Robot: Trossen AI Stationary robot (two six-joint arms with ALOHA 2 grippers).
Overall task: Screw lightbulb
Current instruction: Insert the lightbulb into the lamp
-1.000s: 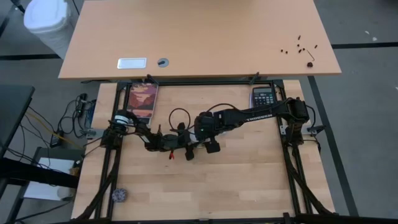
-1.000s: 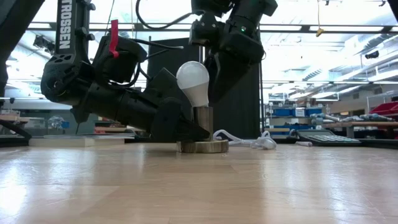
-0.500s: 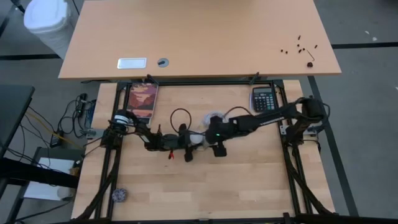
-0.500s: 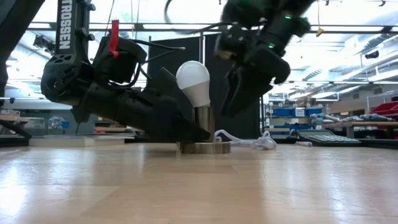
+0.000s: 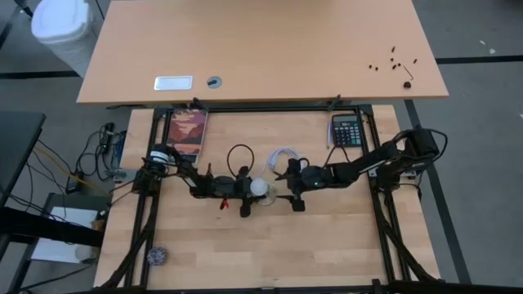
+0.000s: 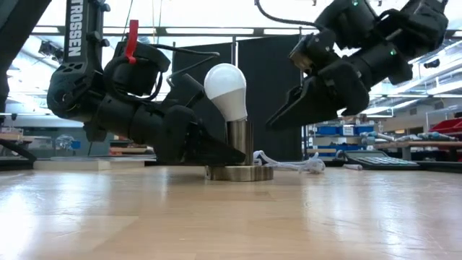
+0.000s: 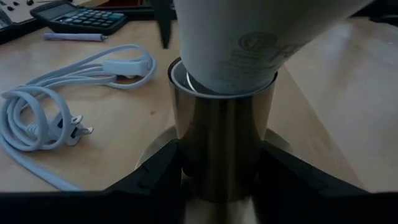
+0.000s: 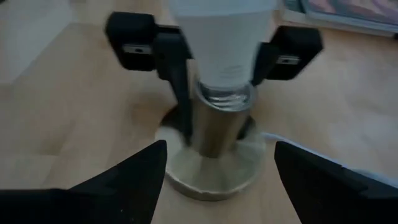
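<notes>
The white lightbulb (image 6: 224,90) stands base-down in the silvery socket's tube (image 6: 240,144), leaning slightly; the socket's disc base (image 6: 240,172) rests on the table. From above, the bulb (image 5: 260,187) is at the table's middle. My left gripper (image 5: 252,189) lies low on the table from the left, shut on the socket tube (image 7: 221,143). My right gripper (image 5: 288,187) is open and empty just right of the bulb, fingers pointing at it, raised off the table (image 6: 285,119). My left gripper pinches the socket's upright metal tube (image 7: 186,155) between its two fingers (image 7: 155,177), low on the tube just above the disc base. The fingers come level from the table's left. The socket stands upright on the table with the bulb (image 7: 249,43) in its top.
The socket's white cord (image 5: 282,157) lies coiled behind the bulb. A calculator (image 5: 347,128) sits at the far right, a picture book (image 5: 187,133) at the far left, and a small round object (image 5: 157,256) at the near left corner.
My right gripper has drawn away from over the bulb toward the table's right edge and come down, tipping from pointing down to nearly level. The bulb stays in the socket, and my left gripper keeps its hold.
</notes>
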